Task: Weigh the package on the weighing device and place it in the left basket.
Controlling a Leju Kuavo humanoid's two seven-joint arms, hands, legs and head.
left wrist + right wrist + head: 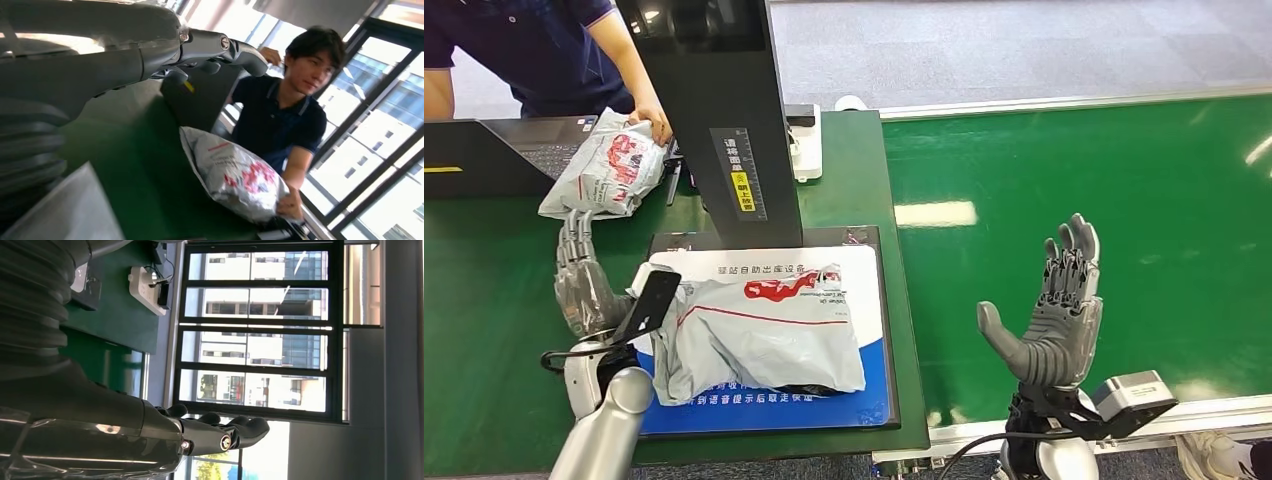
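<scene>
Package point(759, 335), a crumpled grey mailer with red print, lies on the weighing device point(864, 400), whose white-and-blue plate sits on the green tabletop point(484, 300) at the foot of a black upright column point(724, 110); once its raised left end is clear of the left hand's thumb, it can presumably register its weight without anything bearing on it. Just beside the scale's near-left corner, the left robot hand point(584, 285) moves with its fingers spread and nothing in them, close to the mailer's edge, likely drawing away after setting the mailer down. Well off to the scale's other side, over the green conveyor belt point(1124, 200), the right robot hand point(1049, 320) stands raised, palm open, fingers apart, holding nothing, seemingly kept clear. Beyond the scale, left of the column, a person's hand point(656, 122) rests on a second package point(604, 168) on the tabletop, beside a laptop point(534, 140). No basket can be made out.
</scene>
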